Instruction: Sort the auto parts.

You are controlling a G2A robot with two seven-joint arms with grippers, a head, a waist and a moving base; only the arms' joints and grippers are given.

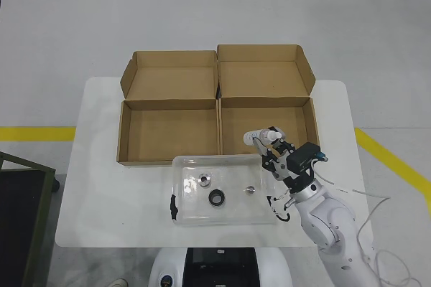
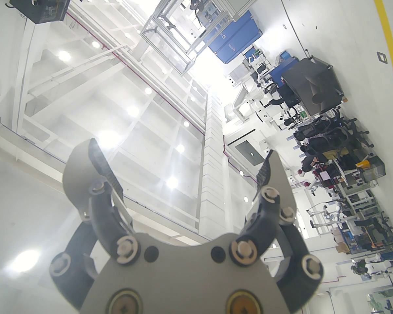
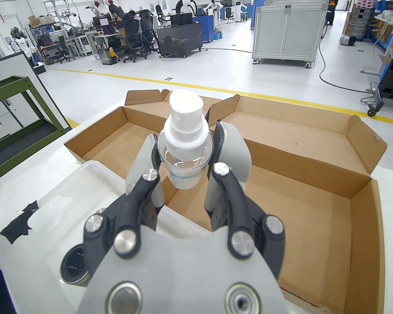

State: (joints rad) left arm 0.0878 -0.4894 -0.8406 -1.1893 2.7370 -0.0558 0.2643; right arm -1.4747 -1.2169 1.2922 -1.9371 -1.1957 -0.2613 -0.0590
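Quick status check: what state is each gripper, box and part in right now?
Right gripper: shut on the spray bottle.
Spray bottle: capped, held over the right box.
Left gripper: open, holding nothing.
Left box: lid open.
Right box: lid open.
Clear tray: three parts inside.

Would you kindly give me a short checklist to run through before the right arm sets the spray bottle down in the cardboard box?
1. Grip: ok. The right gripper is shut on the spray bottle, one finger on each side of its clear body.
2. Position: ok. In the top view the bottle hangs past the near wall of the right box.
3. Landing spot: ok. No part lies on the cardboard under the bottle.
4. Height above the box floor: cannot tell.
5. Left gripper: ok. It is open, holds nothing and points at the ceiling.
6. Clear tray: ok. Three parts lie in it, apart from the right arm.
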